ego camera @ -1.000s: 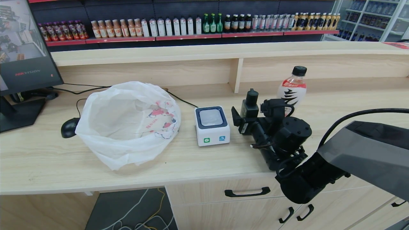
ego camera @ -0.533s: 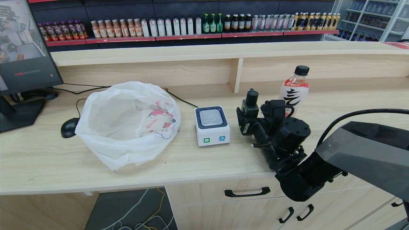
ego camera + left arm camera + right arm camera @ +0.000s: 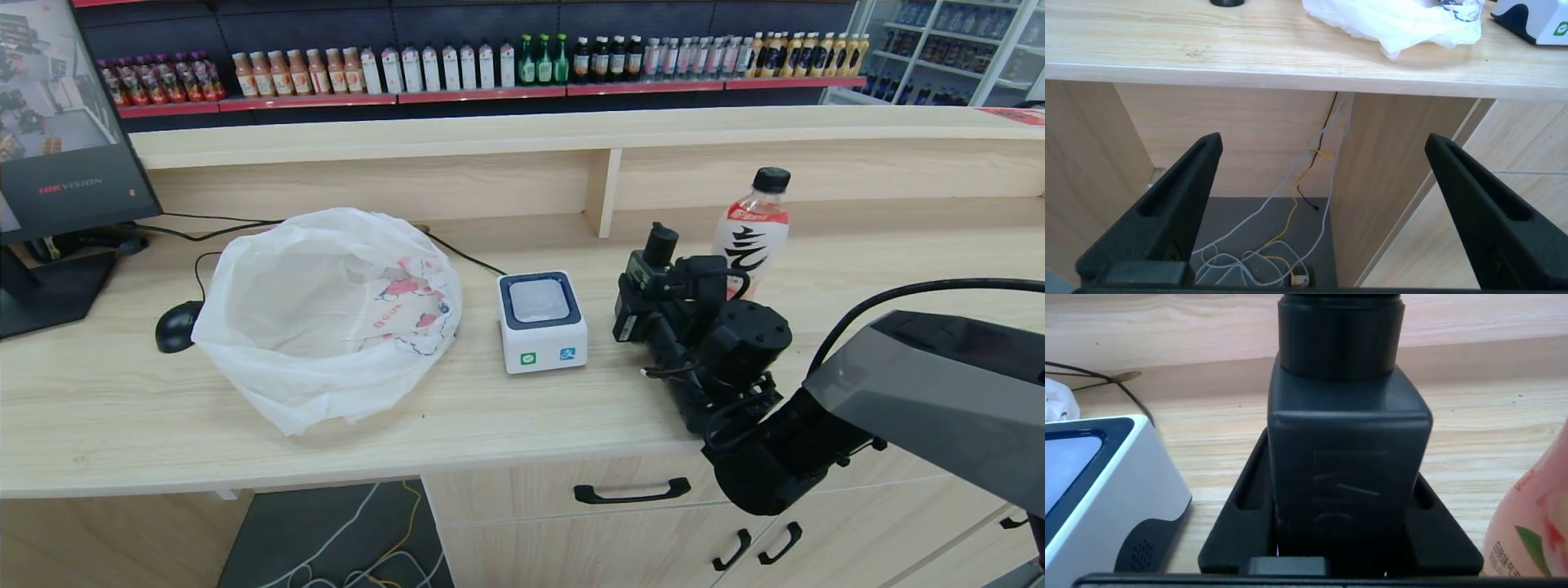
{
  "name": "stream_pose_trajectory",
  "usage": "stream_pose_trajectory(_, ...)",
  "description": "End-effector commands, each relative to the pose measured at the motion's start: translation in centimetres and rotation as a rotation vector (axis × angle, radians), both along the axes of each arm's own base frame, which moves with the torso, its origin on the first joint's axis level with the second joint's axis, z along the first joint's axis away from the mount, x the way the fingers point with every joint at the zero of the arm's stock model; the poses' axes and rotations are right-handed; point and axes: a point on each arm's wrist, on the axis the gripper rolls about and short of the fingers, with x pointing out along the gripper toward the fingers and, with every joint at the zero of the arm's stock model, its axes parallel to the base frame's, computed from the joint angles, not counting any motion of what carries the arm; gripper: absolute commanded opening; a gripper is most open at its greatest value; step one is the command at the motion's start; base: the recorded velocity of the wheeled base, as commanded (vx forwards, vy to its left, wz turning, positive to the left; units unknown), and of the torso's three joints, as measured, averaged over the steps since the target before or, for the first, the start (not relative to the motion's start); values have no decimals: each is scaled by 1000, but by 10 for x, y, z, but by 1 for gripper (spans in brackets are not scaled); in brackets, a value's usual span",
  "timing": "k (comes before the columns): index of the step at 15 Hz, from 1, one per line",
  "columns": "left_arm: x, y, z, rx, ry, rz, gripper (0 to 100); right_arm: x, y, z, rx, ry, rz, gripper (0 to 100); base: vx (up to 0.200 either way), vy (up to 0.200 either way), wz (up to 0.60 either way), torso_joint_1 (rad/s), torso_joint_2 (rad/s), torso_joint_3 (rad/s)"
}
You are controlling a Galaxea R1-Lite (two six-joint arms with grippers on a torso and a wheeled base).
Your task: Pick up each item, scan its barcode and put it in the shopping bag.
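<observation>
Out in front of the tabletop's (image 3: pixel 122 400) front edge: left claw (image 3: pixel 1323 143), spread wide and empty, above loose cables (image 3: pixel 1266 253) on the floor. Best left parked there.

Up over the tabletop, just to the right of the scanner (image 3: pixel 541 320): right claw (image 3: pixel 637 306), clamped on a small dark bottle (image 3: pixel 649 265) with a black cap, leaning slightly. Probably the scanning step, with bagging not yet begun.

Swing the dark bottle across to the scanner's glass window. Turn the labelled face down toward it. Hold close and steady, without touching the glass. Barcode side: impossible to tell from here, so rotate slowly in case of no read. Keep the squeeze firm on the flat sides during any tipping; smooth plastic, likely slippery.

Left of the scanner: shopping bag (image 3: pixel 326 318), mouth open, rim soft and slumped. After the read, carry high over that rim, lower well inside, then let go.

Farther back, right behind the claw: upright drink bottle (image 3: pixel 751 233), near enough to knock over. Avoid sweeping backward on the way across.
</observation>
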Motion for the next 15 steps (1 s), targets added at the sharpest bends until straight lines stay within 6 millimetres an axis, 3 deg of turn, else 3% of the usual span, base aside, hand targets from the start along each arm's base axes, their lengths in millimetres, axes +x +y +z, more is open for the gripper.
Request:
stream_pose_trajectory(1, 0, 0, 0, 0, 0, 1, 100, -3, 0, 6, 7, -13, 3, 0, 0, 0, 0, 0, 0, 0)
stream_pose_trajectory(9, 0, 0, 0, 0, 0, 1, 100, -36, 12, 24, 2, -21, 69, 0, 0, 0, 0, 0, 0, 0)
stream_pose_trajectory(11, 0, 0, 0, 0, 0, 1, 100, -51, 13, 35, 7, -29, 93, 0, 0, 0, 0, 0, 0, 0)
stream_pose_trajectory(15, 0, 0, 0, 0, 0, 1, 100, -102, 36, 50, 50, -27, 244, 0, 0, 0, 0, 0, 0, 0)
